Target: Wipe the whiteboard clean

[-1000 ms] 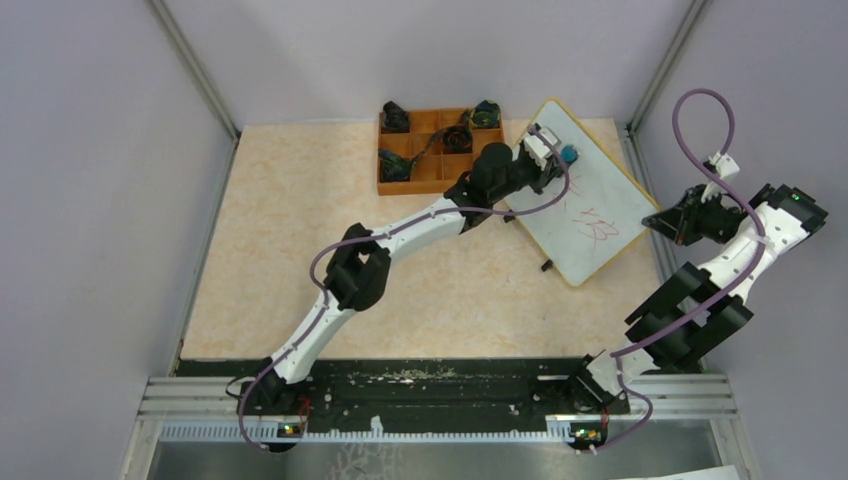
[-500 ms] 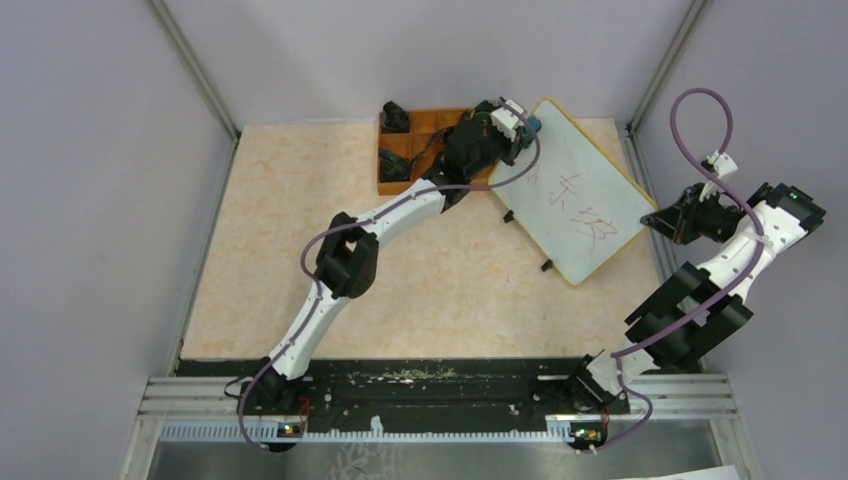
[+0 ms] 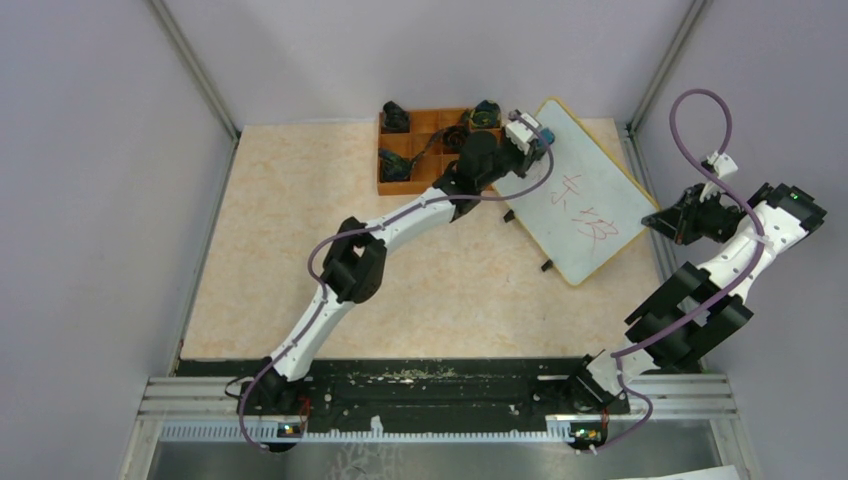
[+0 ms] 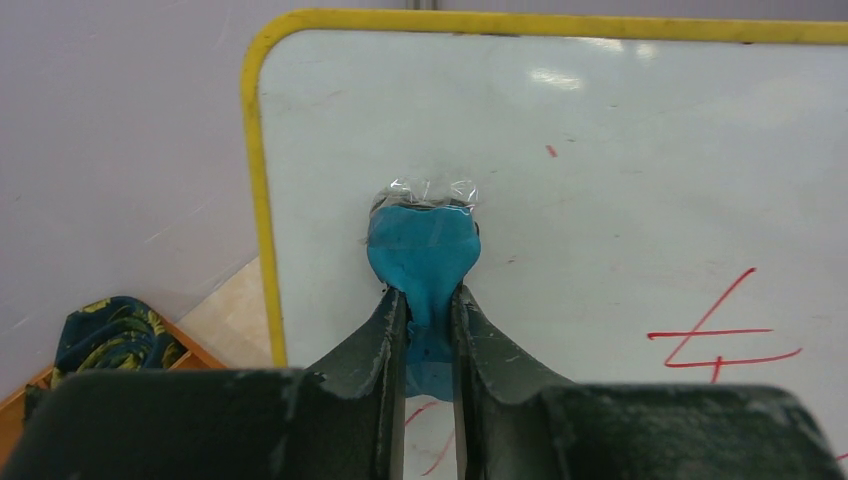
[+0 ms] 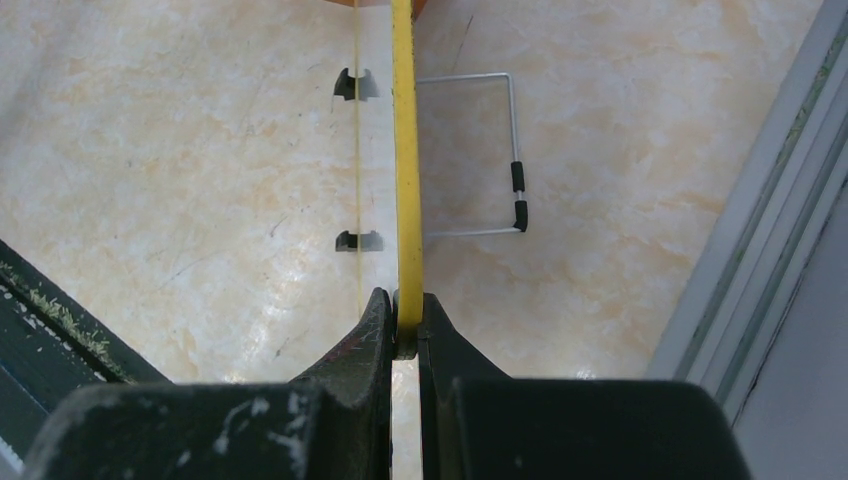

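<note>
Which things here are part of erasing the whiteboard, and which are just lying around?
Part of the job: whiteboard, its red marks; blue wiper pinched in the left fingers; right fingers clamped on the board's yellow frame.
Just lying about: orange compartment tray; dark items in its compartments.

**Left arm stretched far, right arm folded, both gripping**

The left arm (image 3: 400,215) runs from its base at the near edge of the worktop diagonally out to the far right. Its elbow is bent a little at mid-span. The left gripper (image 4: 428,300) has its jaws pinched almost together on a blue wad (image 4: 422,240), which touches the whiteboard (image 4: 620,200). The right arm (image 3: 700,290) is folded at the right side, the lower link leaning outward and the forearm doubling back inward. The right gripper (image 5: 405,305) has its jaws clamped tight on the board's yellow frame edge.
</note>
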Controlling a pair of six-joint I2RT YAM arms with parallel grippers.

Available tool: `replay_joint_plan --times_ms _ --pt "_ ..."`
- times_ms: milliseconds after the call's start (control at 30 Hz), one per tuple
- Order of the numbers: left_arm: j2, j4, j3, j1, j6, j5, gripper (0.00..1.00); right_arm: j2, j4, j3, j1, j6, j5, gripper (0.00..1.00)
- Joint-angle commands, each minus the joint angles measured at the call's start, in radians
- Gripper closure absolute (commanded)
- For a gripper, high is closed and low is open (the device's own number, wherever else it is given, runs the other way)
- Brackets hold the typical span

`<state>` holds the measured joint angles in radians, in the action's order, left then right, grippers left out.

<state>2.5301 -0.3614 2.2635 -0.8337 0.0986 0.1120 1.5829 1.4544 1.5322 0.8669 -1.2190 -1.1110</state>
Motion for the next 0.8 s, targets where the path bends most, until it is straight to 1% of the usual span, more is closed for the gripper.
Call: replay_joint_plan --times_ms 0,133,300,533,767 --pt "-0.010 -0.012 0.017 -0.069 -0.006 0.086 0.95 0.015 0.046 -0.037 -0.042 -0.094 0.181 1.00" --pt "-0.031 -0.028 -0.022 -0.085 -0.007 0.085 0.95 0.015 0.044 -0.036 -0.042 -0.092 0.183 1.00" --pt "-0.037 -0.017 -0.049 -0.073 0.012 0.042 0.96 0.018 0.044 -0.032 -0.041 -0.085 0.183 1.00" --pt "-0.077 -0.050 -0.184 -0.040 0.040 -0.009 0.96 0.031 0.044 -0.008 -0.042 -0.051 0.186 1.00" --pt "-0.075 -0.042 -0.199 -0.039 0.053 -0.011 0.96 0.056 0.046 0.067 -0.043 0.019 0.191 1.00"
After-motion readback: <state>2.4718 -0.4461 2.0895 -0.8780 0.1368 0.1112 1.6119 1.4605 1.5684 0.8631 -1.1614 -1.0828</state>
